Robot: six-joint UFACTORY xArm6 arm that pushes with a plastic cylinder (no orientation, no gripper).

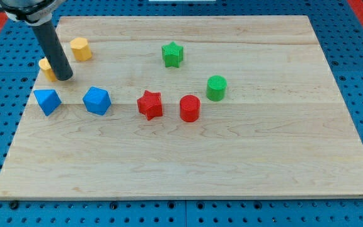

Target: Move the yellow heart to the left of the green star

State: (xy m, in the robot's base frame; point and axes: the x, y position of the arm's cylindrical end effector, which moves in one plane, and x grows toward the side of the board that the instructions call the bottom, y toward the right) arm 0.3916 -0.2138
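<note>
My tip rests on the board at the view's upper left. A yellow block, probably the yellow heart, sits right behind it on its left side, partly hidden by the rod and touching or nearly touching it. The green star lies far to the right near the view's top centre. A second yellow block, hexagonal, sits just up and right of the tip.
A blue block and a blue cube lie below the tip. A red star, a red cylinder and a green cylinder sit mid-board. The wooden board ends near the yellow blocks on the left.
</note>
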